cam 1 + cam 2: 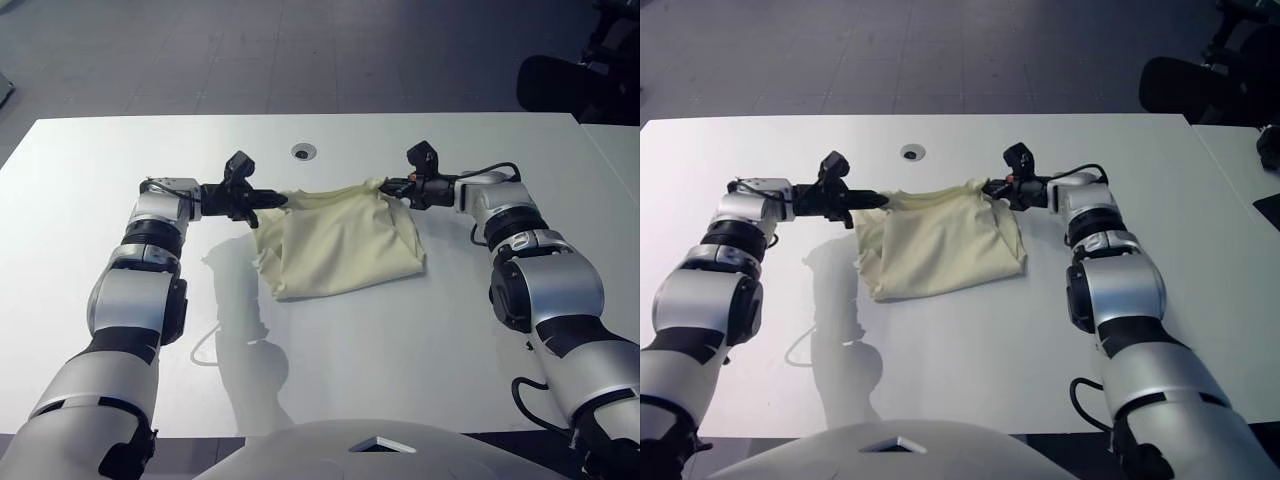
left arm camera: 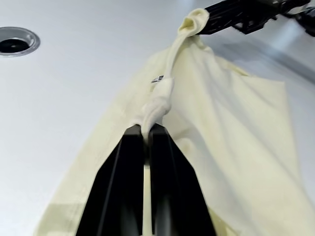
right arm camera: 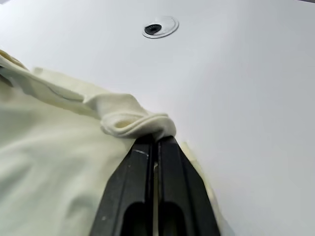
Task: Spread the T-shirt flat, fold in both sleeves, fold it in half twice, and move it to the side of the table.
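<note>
A pale yellow T-shirt (image 1: 335, 245) hangs bunched between my two grippers over the middle of the white table (image 1: 100, 160), its lower part resting on the surface. My left gripper (image 1: 281, 201) is shut on the shirt's top left edge (image 2: 157, 105). At the top right corner my right gripper (image 1: 386, 186) is shut on a rolled bit of fabric (image 3: 138, 123). The top hem is stretched fairly taut between the two. The left wrist view looks along that hem to the right gripper (image 2: 204, 27).
A round cable grommet (image 1: 303, 152) sits in the table just behind the shirt. Dark chairs (image 1: 575, 85) stand beyond the table's far right corner. Bare tabletop lies left, right and in front of the shirt.
</note>
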`<state>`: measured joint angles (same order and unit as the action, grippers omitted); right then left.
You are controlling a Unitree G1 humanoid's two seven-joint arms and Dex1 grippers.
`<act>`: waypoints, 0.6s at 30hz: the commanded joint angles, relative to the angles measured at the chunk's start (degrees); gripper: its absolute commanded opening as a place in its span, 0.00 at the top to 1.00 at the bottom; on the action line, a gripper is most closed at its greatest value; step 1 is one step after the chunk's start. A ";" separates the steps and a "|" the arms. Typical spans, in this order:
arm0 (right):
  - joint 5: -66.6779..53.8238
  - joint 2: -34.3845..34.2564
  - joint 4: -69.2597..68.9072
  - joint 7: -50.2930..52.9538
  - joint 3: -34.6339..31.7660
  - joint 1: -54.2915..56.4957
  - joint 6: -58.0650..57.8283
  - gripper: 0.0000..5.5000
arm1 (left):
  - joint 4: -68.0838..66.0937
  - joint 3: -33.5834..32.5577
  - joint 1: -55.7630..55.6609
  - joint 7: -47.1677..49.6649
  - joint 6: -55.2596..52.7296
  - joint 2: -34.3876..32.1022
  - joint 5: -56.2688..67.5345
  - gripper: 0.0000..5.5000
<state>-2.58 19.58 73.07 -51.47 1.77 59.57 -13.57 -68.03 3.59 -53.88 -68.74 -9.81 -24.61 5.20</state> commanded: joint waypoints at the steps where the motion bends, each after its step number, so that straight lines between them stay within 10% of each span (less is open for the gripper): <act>1: 1.41 -0.45 0.64 0.41 -0.13 -0.70 0.55 1.00 | -1.15 -0.66 0.54 3.22 1.27 0.81 -1.38 1.00; 13: -3.51 -0.74 -2.82 16.13 -9.89 0.00 9.44 0.72 | 0.92 -6.42 -1.37 13.60 5.42 -2.17 -0.70 0.73; 18: 1.49 -1.48 -11.13 14.60 -4.09 -5.84 17.74 0.57 | 22.52 -4.57 9.09 18.03 6.12 -3.06 -1.96 0.58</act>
<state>-4.50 18.68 65.98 -35.86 -6.23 57.52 0.14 -57.24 -2.30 -51.15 -51.83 -2.01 -28.28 3.55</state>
